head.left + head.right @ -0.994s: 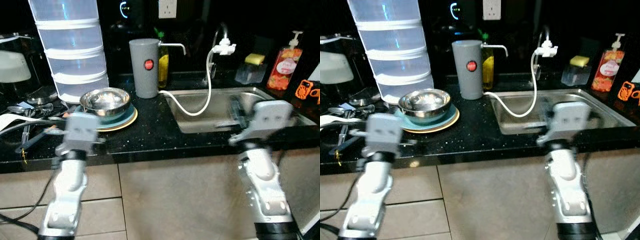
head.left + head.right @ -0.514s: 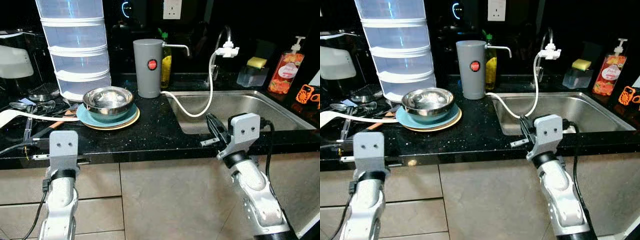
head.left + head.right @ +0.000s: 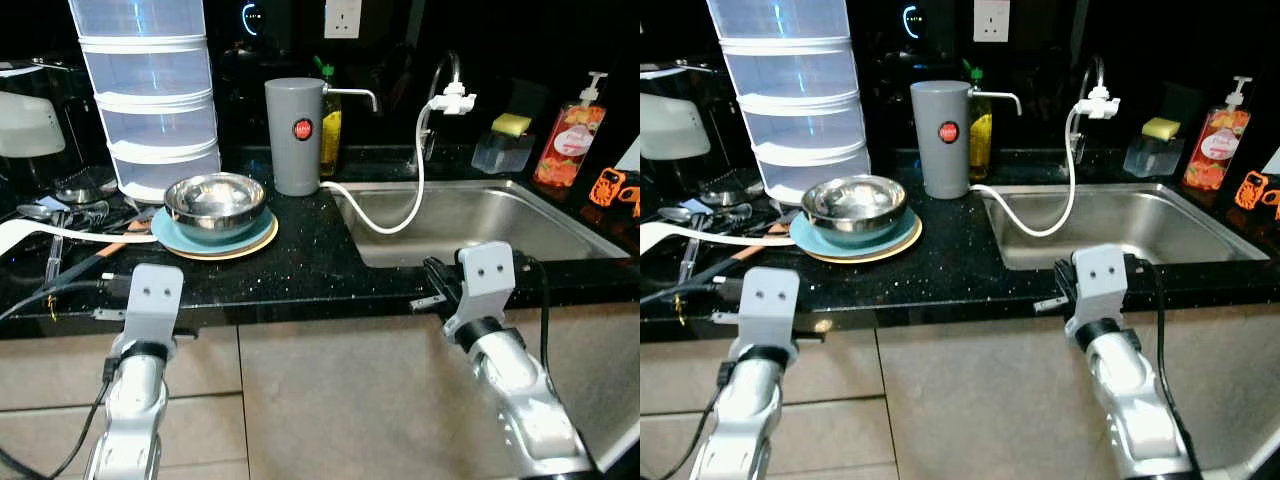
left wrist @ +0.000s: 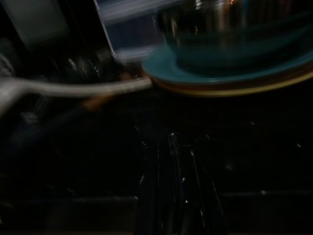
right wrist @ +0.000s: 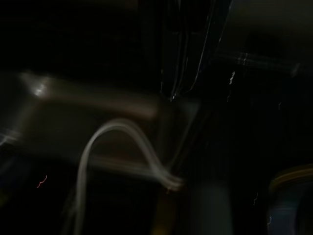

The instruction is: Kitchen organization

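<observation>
I face the black counter [image 3: 300,270], both arms lowered empty before reaching the steel bowl [image 3: 215,198] on stacked plates [image 3: 250,240]; jaw openings unclear.

You face black speckled bench [image 3: 300,265] with steel sink [image 3: 470,215] sunk in its right half. Beige cabinet fronts [image 3: 330,400] below, seams between panels. Back wall dark; white socket [image 3: 342,17] high at centre. Tap [image 3: 440,85] behind sink. Light dim, glints on bench edge and steel.
</observation>
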Tool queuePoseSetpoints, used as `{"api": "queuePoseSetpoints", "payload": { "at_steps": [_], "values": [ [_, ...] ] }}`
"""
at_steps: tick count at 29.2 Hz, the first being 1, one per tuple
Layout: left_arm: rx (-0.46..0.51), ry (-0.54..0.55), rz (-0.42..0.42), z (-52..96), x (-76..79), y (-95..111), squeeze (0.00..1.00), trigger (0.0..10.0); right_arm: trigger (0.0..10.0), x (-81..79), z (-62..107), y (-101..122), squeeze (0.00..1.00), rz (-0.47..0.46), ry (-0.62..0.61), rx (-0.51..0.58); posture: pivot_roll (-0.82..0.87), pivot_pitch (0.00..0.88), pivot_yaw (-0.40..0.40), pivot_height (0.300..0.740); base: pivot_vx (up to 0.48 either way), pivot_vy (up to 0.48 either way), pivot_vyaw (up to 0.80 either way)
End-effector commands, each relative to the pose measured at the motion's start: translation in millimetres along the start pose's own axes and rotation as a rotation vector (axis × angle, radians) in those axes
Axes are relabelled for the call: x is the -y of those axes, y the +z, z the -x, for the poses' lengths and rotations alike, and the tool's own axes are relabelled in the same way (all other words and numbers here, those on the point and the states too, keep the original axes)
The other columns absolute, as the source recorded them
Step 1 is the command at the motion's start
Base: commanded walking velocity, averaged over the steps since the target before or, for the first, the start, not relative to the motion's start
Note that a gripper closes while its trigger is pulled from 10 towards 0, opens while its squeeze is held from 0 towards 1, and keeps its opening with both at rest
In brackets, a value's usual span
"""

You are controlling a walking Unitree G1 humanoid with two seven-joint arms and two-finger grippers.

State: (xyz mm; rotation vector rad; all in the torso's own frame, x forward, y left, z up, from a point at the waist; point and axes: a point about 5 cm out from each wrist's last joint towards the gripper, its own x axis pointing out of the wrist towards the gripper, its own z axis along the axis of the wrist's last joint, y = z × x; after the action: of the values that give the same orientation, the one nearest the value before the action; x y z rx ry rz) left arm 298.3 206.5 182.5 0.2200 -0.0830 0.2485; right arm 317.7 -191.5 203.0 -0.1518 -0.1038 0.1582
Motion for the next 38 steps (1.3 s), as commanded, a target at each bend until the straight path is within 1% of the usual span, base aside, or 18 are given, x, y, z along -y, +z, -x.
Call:
{"api": "queuePoseSetpoints", "payload": {
  "at_steps": [1,3,7,8,9,10,11,14,18,27,28,29,30,31,32,33,35,38],
  "values": [
    [-0.015,-0.007,0.012,0.1,0.0,-0.2,0.0,10.0,10.0,1.5,0.1,2.7,0.0,-0.013,0.005,-0.007,0.08,0.043,-0.033,0.74,0.0,0.0,0.0],
    [-0.062,-0.013,0.101,-1.7,-0.5,2.5,0.0,10.0,10.0,2.2,-0.1,6.9,0.0,-0.061,0.034,-0.037,0.08,0.043,-0.033,0.74,0.0,0.0,0.0],
    [-0.062,-0.013,0.101,-1.7,-0.5,2.5,0.0,10.0,10.0,2.2,-0.1,6.9,0.0,-0.061,0.034,-0.037,0.08,0.043,-0.033,0.74,0.0,0.0,0.0],
    [-0.045,-0.03,0.084,-3.8,-0.6,8.6,0.0,10.0,10.0,0.2,-2.3,12.8,0.0,-0.197,0.037,-0.025,0.08,0.041,-0.036,0.74,0.0,0.0,0.0],
    [-0.045,-0.03,0.084,-3.8,-0.6,8.6,0.0,10.0,10.0,0.2,-2.3,12.8,0.0,-0.197,0.037,-0.025,0.08,0.041,-0.036,0.74,0.0,0.0,0.0],
    [0.004,-0.048,0.038,-5.7,2.4,15.3,0.0,10.0,10.0,4.0,-5.6,14.6,0.0,-0.329,-0.038,0.031,0.08,0.041,-0.033,0.74,0.0,0.0,0.0],
    [0.004,-0.048,0.038,-5.7,2.4,15.3,0.0,10.0,10.0,4.0,-5.6,14.6,0.0,-0.329,-0.038,0.031,0.08,0.041,-0.033,0.74,0.0,0.0,0.0],
    [0.234,-0.143,-0.197,-5.3,22.7,40.0,0.0,10.0,10.0,3.1,-8.3,12.3,0.0,-0.631,-0.176,0.145,0.07,0.041,-0.027,0.74,0.0,0.0,0.0],
    [0.286,-0.171,-0.25,-3.5,28.1,45.5,0.0,10.0,10.0,0.9,-8.0,12.0,0.0,-0.661,-0.181,0.15,0.07,0.041,-0.027,0.74,0.0,0.0,0.0],
    [0.336,-0.258,-0.224,3.0,42.1,52.2,0.0,10.0,10.0,-10.1,-6.0,8.4,0.0,-0.595,-0.167,0.138,0.07,0.04,-0.022,0.74,0.0,0.0,0.0],
    [0.278,-0.273,-0.041,3.9,45.4,51.9,0.0,10.0,10.0,-18.7,-5.3,3.1,0.0,-0.549,-0.149,0.109,0.07,0.04,-0.022,0.74,0.0,0.0,0.0],
    [0.278,-0.273,-0.041,3.9,45.4,51.9,0.0,10.0,10.0,-18.7,-5.3,3.1,0.0,-0.549,-0.149,0.109,0.07,0.04,-0.022,0.74,0.0,0.0,0.0],
    [0.217,-0.25,0.12,0.3,42.8,51.7,0.0,10.0,10.0,-26.8,-5.8,5.1,0.0,-0.368,-0.104,0.117,0.07,0.036,-0.021,0.74,0.0,0.0,0.0],
    [0.217,-0.25,0.12,0.3,42.8,51.7,0.0,10.0,10.0,-26.8,-5.8,5.1,0.0,-0.368,-0.104,0.117,0.07,0.036,-0.021,0.74,0.0,0.0,0.0],
    [0.168,-0.221,0.218,-4.3,38.4,51.0,0.0,10.0,10.0,-32.1,-6.3,8.1,0.0,-0.238,-0.067,0.133,0.07,0.036,-0.02,0.74,0.0,0.0,0.0],
    [0.119,-0.163,0.315,-13.0,28.0,49.4,0.0,10.0,10.0,-35.5,-7.7,16.5,0.0,0.004,-0.03,0.186,0.07,0.036,-0.02,0.74,0.0,0.0,0.0],
    [0.096,-0.131,0.356,-17.4,22.1,46.2,0.0,10.0,10.0,-34.7,-9.2,18.4,0.0,0.102,-0.035,0.205,0.07,0.036,-0.02,0.74,0.0,0.0,0.0],
    [0.115,-0.106,0.315,-18.8,19.0,44.0,0.0,10.0,10.0,-31.4,-10.4,17.3,0.0,0.074,-0.055,0.213,0.07,0.036,-0.02,0.74,0.0,0.0,0.0]
  ]
}}
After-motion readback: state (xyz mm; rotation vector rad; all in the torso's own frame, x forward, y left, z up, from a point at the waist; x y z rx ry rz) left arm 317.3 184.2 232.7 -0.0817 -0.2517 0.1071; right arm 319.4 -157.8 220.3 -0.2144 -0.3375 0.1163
